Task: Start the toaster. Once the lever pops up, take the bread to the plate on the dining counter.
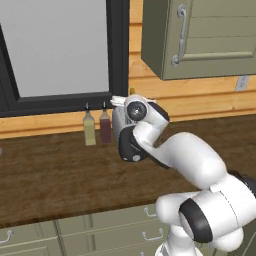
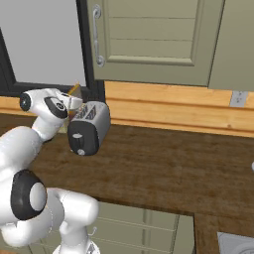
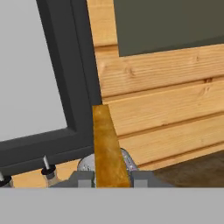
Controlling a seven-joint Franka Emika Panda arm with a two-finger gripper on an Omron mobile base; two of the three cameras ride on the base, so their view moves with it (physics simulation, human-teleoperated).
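Observation:
My gripper [image 3: 111,179] is shut on the bread [image 3: 107,148], a golden-brown slice seen edge-on, rising between the two fingers [image 3: 83,179]. Just beneath it sits the silver toaster [image 3: 127,160]. From the right base, the toaster [image 2: 89,128] stands on the dark worktop with its black end panel and pale dial [image 2: 81,151] facing me. The bread [image 2: 74,91] is lifted just above its slots, held by the gripper [image 2: 74,101]. In the left base view my arm covers the upper right part of the toaster [image 1: 118,125], and a sliver of bread [image 1: 132,91] shows above the hand. The plate and dining counter are out of view.
Two slim bottles [image 1: 90,129] [image 1: 105,127] stand left of the toaster against the wooden wall. A dark-framed window [image 1: 60,50] is behind them and an olive wall cabinet [image 2: 154,39] hangs overhead. The worktop [image 2: 173,163] stretches right towards a wall outlet [image 2: 239,99].

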